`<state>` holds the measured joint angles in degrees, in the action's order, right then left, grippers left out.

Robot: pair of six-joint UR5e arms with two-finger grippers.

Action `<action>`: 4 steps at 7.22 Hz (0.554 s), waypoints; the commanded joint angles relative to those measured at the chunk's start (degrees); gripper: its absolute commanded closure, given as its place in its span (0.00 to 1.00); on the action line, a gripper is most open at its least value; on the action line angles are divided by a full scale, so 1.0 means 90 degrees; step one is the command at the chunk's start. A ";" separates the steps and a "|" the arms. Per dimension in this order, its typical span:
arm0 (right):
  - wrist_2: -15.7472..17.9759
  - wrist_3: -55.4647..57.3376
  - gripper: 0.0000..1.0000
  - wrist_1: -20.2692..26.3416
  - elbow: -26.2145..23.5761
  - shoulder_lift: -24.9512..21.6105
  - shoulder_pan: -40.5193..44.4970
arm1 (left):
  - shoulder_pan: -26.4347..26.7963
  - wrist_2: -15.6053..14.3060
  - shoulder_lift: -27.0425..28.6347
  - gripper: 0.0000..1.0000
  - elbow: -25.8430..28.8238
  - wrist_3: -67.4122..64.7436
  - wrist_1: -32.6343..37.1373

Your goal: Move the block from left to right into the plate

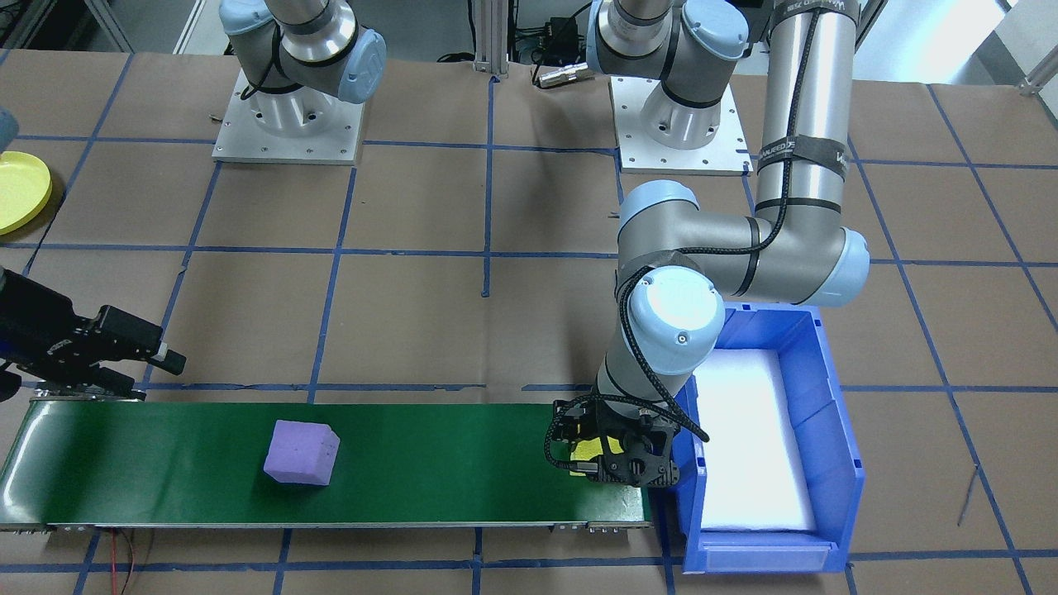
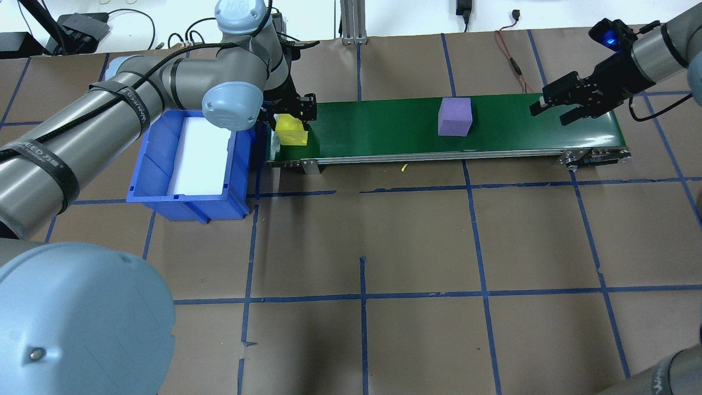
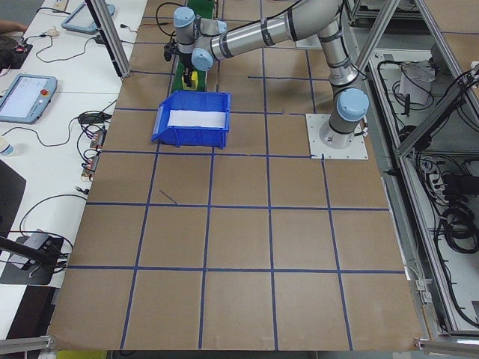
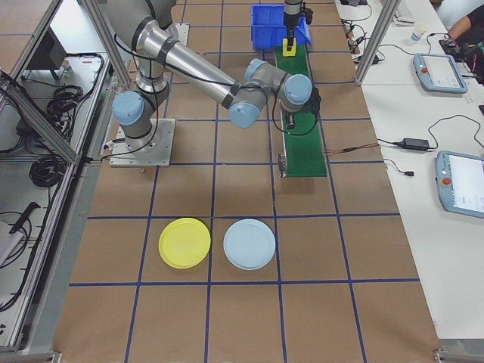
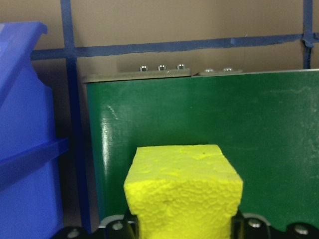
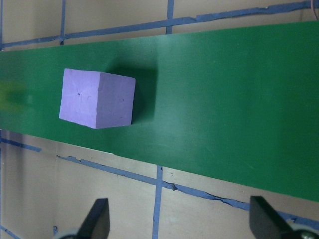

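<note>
Yellow block (image 5: 183, 191) sits between the left gripper's opening fingers on the belt (image 2: 395, 129); released askew, it may tumble. Right gripper (image 2: 567, 104) waits open.

You have two foam cubes: one purple foam cube (image 2: 454, 116) and one yellow foam cube (image 2: 290, 131). You have two round plates, a bright yellow plastic plate (image 4: 184, 243) and a pale blue plate (image 4: 249, 244), plus one blue rectangular bin (image 2: 189, 159) and one green conveyor belt (image 2: 395, 129).

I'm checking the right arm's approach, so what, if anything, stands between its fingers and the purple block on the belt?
Nothing visible. The purple block sits alone on the green belt, and only bare belt lies between it and the open right gripper. The left gripper, letting go of the yellow block, is at the far end.
</note>
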<state>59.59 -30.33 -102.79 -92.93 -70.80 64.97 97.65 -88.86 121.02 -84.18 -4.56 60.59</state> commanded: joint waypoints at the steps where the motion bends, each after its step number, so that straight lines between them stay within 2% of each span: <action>1: -0.0030 0.0449 0.00 0.0034 0.0965 0.0754 0.0095 | 0.0000 -0.0009 -0.0378 0.00 -0.0012 0.0009 0.0094; 4: -0.0010 0.1121 0.00 -0.0024 0.0952 0.0894 0.0757 | -0.0252 -0.0155 -0.1510 0.00 -0.0070 0.0425 0.1535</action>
<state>59.37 -23.23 -102.78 -84.03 -63.16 69.03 96.84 -89.61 111.69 -84.17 -3.44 69.13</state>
